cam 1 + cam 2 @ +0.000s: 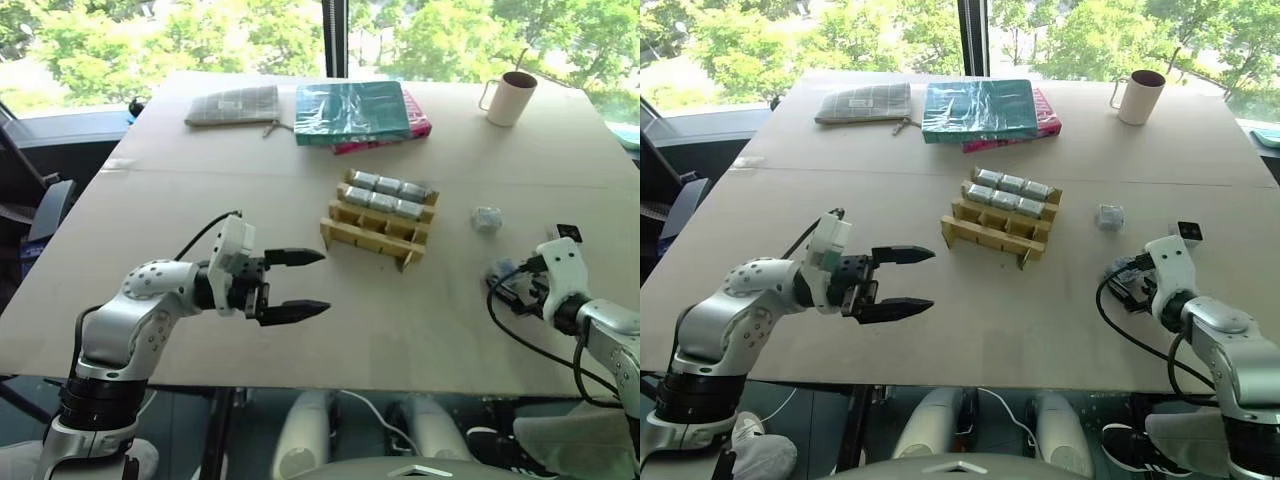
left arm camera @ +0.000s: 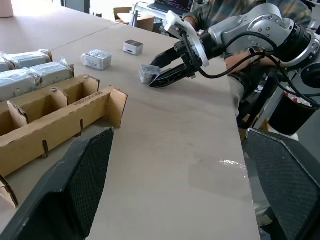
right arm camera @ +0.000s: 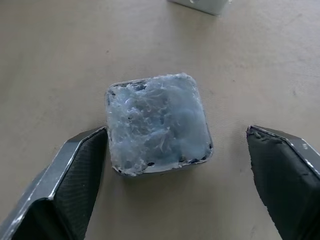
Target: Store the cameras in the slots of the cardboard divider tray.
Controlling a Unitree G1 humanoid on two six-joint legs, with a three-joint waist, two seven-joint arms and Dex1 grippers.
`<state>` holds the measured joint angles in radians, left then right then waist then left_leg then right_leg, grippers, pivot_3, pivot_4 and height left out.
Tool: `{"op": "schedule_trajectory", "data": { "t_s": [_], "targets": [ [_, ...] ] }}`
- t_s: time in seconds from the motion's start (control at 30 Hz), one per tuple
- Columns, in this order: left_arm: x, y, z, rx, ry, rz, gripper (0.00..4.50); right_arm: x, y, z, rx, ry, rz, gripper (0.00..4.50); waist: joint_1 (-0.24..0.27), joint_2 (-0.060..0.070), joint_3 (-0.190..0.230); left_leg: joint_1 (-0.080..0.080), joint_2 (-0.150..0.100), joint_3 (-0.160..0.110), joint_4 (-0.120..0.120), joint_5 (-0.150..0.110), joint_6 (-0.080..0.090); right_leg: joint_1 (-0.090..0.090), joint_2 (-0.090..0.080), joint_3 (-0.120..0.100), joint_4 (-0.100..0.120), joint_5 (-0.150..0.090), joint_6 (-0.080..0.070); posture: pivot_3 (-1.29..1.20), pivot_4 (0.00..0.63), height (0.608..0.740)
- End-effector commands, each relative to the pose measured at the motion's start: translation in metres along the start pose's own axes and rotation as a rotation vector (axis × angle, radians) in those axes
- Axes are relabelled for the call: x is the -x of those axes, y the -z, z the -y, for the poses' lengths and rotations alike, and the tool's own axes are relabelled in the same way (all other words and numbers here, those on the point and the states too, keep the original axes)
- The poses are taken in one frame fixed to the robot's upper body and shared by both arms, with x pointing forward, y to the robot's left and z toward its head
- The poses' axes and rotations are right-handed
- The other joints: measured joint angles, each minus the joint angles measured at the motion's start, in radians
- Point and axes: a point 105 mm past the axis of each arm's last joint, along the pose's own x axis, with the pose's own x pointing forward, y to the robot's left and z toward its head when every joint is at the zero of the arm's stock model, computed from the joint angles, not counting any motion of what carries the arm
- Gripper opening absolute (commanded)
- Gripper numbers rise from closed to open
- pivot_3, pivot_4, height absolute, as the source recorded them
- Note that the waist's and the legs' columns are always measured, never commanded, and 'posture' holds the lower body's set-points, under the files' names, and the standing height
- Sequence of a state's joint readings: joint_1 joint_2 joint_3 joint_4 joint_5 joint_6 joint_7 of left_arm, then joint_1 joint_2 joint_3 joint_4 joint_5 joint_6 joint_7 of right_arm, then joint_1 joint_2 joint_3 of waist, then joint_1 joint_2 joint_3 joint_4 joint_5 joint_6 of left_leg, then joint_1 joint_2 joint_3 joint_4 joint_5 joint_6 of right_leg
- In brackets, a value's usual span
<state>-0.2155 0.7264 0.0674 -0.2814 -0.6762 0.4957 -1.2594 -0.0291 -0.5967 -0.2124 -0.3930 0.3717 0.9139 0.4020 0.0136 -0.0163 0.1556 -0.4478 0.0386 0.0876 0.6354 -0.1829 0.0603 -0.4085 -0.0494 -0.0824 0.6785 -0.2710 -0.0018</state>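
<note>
Right pincer (image 3: 175, 150) straddles a plastic-wrapped camera (image 3: 157, 122) lying on the desk (image 1: 250, 200), well right of the cardboard divider tray (image 1: 375, 235), its fingers apart, one side touching. Left pincer (image 1: 308, 284) gapes empty. Next: close squarely, then lift.

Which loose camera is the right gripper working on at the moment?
The plastic-wrapped camera lying between the right gripper's open fingers near the table's front right edge. The wrapped one and the white one lie farther out, untouched.
</note>
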Motion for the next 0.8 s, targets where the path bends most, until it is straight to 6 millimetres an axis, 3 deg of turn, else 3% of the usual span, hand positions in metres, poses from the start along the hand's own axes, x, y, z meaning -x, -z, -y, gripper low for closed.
{"op": "schedule_trajectory", "data": {
  "t_s": [0.03,0.1,0.2,0.27,0.33,0.47,0.63,0.8],
  "targets": [
    [-0.007,-0.014,0.01,-0.03,0.042,0.031,4.5,0.002,-0.011,-0.001,0.031,-0.006,0.035,2.75,0.0,0.0,0.0,0.0,0.0,0.0,0.0,0.0,0.0,0.0,0.0,0.0,0.0,0.0,0.0,0.0,0.15,0.74],
    [-0.009,-0.015,0.009,-0.018,0.028,0.031,4.5,0.004,-0.017,-0.003,0.064,-0.002,0.058,1.95,0.0,0.0,0.0,0.001,0.0,0.0,0.0,0.0,0.0,0.001,0.0,0.0,0.0,0.0,0.0,0.0,0.15,0.74],
    [-0.014,-0.02,0.004,0.028,-0.013,0.059,4.5,0.009,-0.03,-0.009,0.144,0.0,0.107,1.94,0.001,0.0,0.0,0.0,0.0,0.0,0.0,0.0,0.0,0.0,0.0,0.0,0.0,0.0,0.0,0.0,0.15,0.74],
    [-0.023,-0.025,-0.01,0.116,-0.124,0.02,4.5,0.019,-0.054,-0.026,0.411,0.007,0.195,1.94,0.002,0.001,0.001,0.0,0.0,-0.001,0.001,0.0,0.0,0.0,0.0,0.0,0.001,0.0,0.0,0.0,0.15,0.74],
    [-0.035,-0.036,-0.016,0.276,-0.088,0.021,4.5,0.03,-0.078,-0.058,0.673,-0.049,0.302,1.94,0.002,0.001,0.002,0.0,0.0,-0.002,0.002,0.0,0.0,0.0,0.001,0.0,0.001,0.0,0.001,0.0,0.15,0.74],
    [-0.067,-0.061,-0.031,0.445,-0.032,0.09,4.5,0.035,-0.108,-0.107,0.884,-0.184,0.435,1.94,0.0,0.0,0.002,-0.001,0.001,-0.004,0.005,0.0,0.0,0.001,0.003,-0.001,0.001,0.0,0.002,0.0,0.15,0.74],
    [-0.091,-0.069,-0.038,0.523,-0.001,0.09,4.5,0.025,-0.132,-0.133,0.965,-0.241,0.513,1.94,-0.003,-0.002,0.004,0.0,0.0,-0.002,0.007,0.003,-0.004,0.003,0.003,0.0,0.001,0.001,0.003,0.0,0.15,0.74],
    [-0.096,-0.068,-0.048,0.538,-0.022,0.082,4.5,0.023,-0.146,-0.138,0.973,-0.231,0.551,1.94,0.002,-0.003,0.004,-0.001,0.0,-0.003,0.007,0.003,-0.005,0.003,0.002,0.0,0.001,0.001,0.002,0.0,0.15,0.74]
  ]
}}
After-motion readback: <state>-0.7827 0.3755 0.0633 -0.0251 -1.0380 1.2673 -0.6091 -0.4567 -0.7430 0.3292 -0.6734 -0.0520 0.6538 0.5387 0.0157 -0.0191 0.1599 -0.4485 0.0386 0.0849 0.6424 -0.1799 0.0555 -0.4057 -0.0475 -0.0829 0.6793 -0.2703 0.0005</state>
